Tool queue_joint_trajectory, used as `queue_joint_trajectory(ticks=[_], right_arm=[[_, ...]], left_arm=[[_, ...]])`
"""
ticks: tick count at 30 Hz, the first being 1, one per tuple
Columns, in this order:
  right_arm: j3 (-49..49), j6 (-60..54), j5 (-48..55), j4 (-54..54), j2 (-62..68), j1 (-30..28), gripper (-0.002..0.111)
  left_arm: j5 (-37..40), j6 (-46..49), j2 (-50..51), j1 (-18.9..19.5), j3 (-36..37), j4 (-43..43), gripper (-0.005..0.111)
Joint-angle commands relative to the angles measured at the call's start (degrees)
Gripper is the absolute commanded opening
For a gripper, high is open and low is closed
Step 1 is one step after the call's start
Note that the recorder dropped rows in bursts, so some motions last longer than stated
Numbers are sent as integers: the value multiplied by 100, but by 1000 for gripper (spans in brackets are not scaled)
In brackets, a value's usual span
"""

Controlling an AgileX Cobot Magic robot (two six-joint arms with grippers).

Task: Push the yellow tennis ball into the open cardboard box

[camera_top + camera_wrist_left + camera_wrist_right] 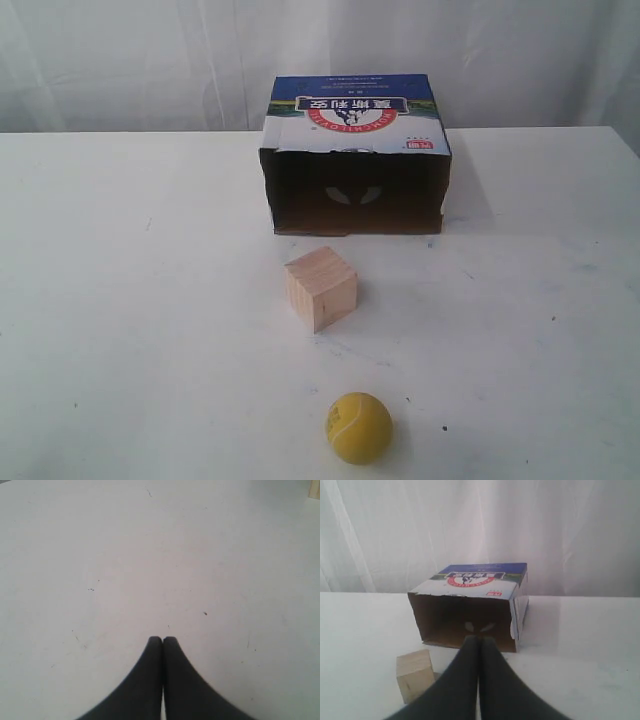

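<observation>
The yellow tennis ball (359,428) rests on the white table near the front edge of the exterior view. The open cardboard box (355,165) lies on its side at the back, its dark mouth facing the ball; the right wrist view also shows the box (470,605). No arm appears in the exterior view. My left gripper (162,639) is shut with nothing in it, over bare table. My right gripper (479,639) is shut and empty too, aimed at the box's mouth. The ball is out of both wrist views.
A pale wooden cube (321,288) stands between ball and box, roughly on the line between them; in the right wrist view the cube (415,675) is beside my fingers. A white curtain hangs behind the table.
</observation>
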Motion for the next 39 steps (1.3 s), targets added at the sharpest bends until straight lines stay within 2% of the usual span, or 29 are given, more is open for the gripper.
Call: queue_joint_trajectory(ticks=[1, 7, 11, 16, 20, 27, 33, 39], right_arm=[[-634, -53, 751, 466, 484, -36, 0], [-1452, -221, 1835, 1404, 1493, -36, 0], [-1716, -854, 2024, 2113, 2486, -36, 0], [-2026, -2244, 2149, 3046, 3689, 39, 0], [-2208, -2398, 2199, 3123, 4546, 553, 0], [-2331, -2398, 1630, 3123, 5806, 1727, 0], [-2331, -2398, 1185, 3123, 6638, 2195, 0], [-2331, -2398, 777, 3123, 7264, 2387, 0]], left_arm=[[59, 13, -29, -29, 24, 18, 0], [59, 13, -29, -29, 24, 18, 0], [59, 13, -29, -29, 24, 18, 0], [59, 13, -29, -29, 24, 18, 0], [59, 13, -29, -29, 24, 18, 0], [59, 13, -29, -29, 24, 18, 0], [59, 13, -29, -29, 24, 18, 0], [59, 13, -29, -29, 24, 18, 0]])
